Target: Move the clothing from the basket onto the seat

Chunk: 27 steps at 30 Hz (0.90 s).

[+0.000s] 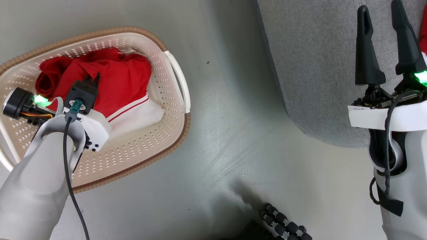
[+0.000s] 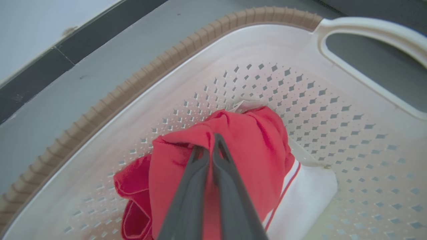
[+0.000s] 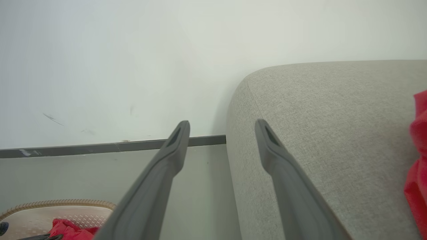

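Observation:
The cream basket [image 1: 166, 110] with a brown rim sits on the floor at the left; its perforated wall [image 2: 333, 110] shows up close. Red clothing [image 1: 123, 83] with white stripes and edging lies bunched inside it. My left gripper [image 1: 94, 79] reaches down into the basket, its fingers [image 2: 220, 156] shut on a raised fold of the red clothing [image 2: 253, 140]. At the right, my right gripper [image 1: 382, 15] hovers open over the grey seat [image 1: 313, 66], nothing between its fingers [image 3: 178, 140]. Another piece of red clothing [image 3: 418, 160] lies on the seat [image 3: 333, 126] at its right edge.
Grey floor [image 1: 227, 116] separates basket and seat. A white wall with a dark baseboard [image 3: 100, 146] stands behind them. Part of the robot's dark base [image 1: 283, 226] shows at the bottom edge.

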Available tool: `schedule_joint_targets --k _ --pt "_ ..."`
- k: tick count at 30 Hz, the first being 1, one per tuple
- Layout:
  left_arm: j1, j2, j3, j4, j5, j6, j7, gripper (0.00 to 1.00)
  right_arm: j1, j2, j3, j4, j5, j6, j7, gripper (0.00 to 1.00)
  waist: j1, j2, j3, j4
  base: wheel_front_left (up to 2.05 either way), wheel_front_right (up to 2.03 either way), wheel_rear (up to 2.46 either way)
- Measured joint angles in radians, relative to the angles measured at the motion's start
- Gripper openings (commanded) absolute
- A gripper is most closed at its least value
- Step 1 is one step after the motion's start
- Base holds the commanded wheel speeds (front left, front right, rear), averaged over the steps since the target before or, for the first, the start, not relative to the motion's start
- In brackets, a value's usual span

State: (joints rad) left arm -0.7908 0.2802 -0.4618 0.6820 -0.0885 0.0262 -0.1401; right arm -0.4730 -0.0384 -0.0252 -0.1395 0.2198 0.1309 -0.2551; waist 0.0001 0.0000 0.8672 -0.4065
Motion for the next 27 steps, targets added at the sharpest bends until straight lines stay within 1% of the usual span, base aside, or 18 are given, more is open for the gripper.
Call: schedule_joint_targets --k 4,7,11,18,27 --pt "0.012 -0.001 -0.004 -0.033 -0.008 -0.005 -0.023 0.00 -0.004 0.000 -0.001 0.013 -0.005 0.000 0.000 1.00 0.0000 0.0000 -0.025 0.016 0.00 0.00 0.00" --pt "0.034 0.002 -0.014 -0.053 -0.008 -0.020 -0.034 0.00 -0.004 0.000 -0.001 0.020 -0.022 0.000 0.000 1.00 0.0000 0.0000 -0.046 0.028 0.00 0.00 0.00" --pt "0.063 0.007 -0.018 -0.076 -0.008 -0.020 -0.046 0.00 -0.004 -0.001 0.000 0.038 -0.024 0.000 0.000 1.00 0.0000 0.0000 -0.077 0.045 0.00 0.00 0.00" --pt "0.080 0.007 -0.010 -0.156 -0.010 -0.018 -0.073 0.00 -0.002 -0.001 0.035 0.086 -0.040 0.000 0.000 1.00 0.0000 0.0000 -0.137 0.080 0.00 0.00 0.00" --pt "0.125 0.009 -0.005 -0.267 -0.017 -0.005 -0.091 0.00 -0.001 -0.002 0.058 0.134 -0.120 0.000 0.000 1.00 -0.0001 0.0000 -0.229 0.131 0.00 0.00 0.00"
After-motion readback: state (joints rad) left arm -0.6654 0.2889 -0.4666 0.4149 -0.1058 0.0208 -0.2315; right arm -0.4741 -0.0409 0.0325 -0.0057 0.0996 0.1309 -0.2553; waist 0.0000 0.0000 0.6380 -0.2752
